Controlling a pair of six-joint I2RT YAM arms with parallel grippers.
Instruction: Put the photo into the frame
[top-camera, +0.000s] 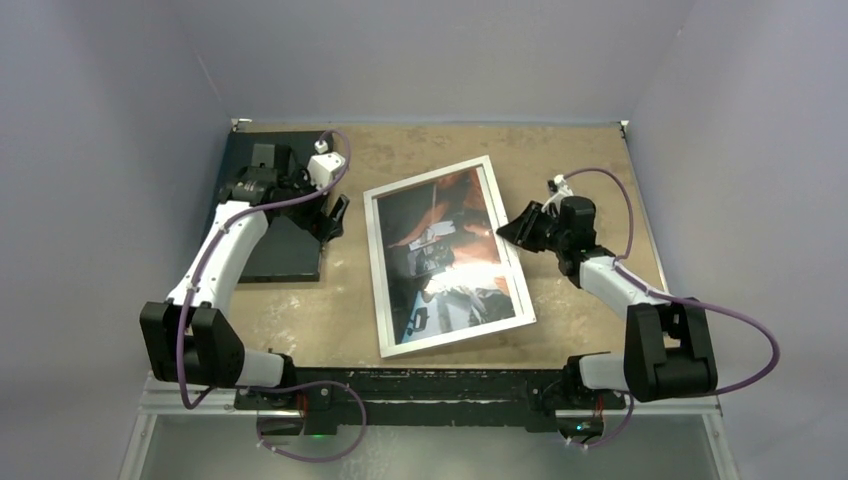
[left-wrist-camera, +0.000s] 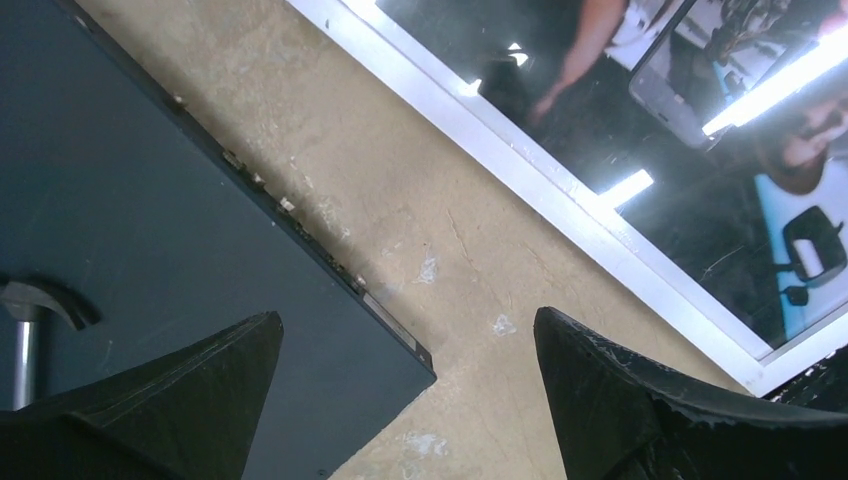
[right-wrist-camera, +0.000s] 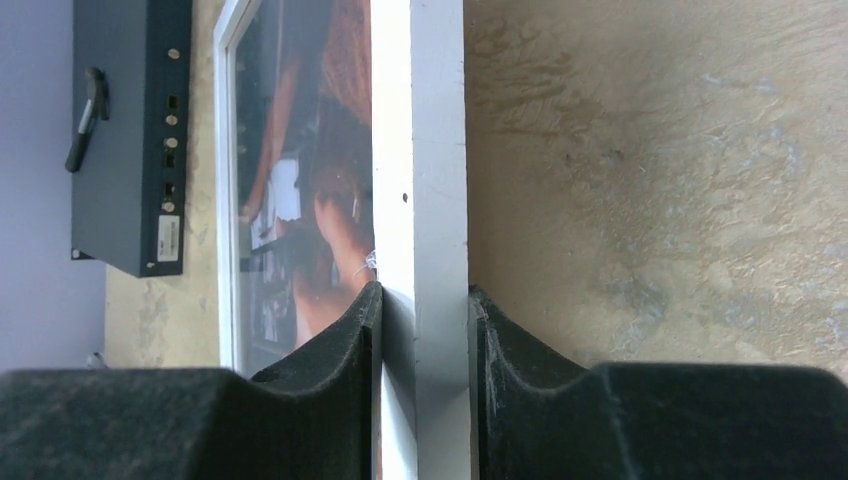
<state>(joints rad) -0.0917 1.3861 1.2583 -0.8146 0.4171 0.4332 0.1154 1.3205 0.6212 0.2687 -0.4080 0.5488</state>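
The white frame (top-camera: 373, 270) lies tilted on the brown table, near the middle. The photo (top-camera: 447, 255) shows inside its rails, dark reddish picture facing up. My right gripper (top-camera: 512, 232) is at the frame's right side. In the right wrist view it (right-wrist-camera: 424, 290) is shut on the white rail (right-wrist-camera: 425, 150), one finger over the photo (right-wrist-camera: 310, 150) and the other on the outer side. My left gripper (top-camera: 335, 220) hovers left of the frame. In the left wrist view it (left-wrist-camera: 408, 315) is open and holds nothing, above bare table between the frame's rail (left-wrist-camera: 520, 165) and a black board's corner.
A flat black board (top-camera: 290, 255) lies at the back left under the left arm, with a small hammer on it. The right wrist view shows this board (right-wrist-camera: 130, 130) beyond the frame. Grey walls close in the table on three sides.
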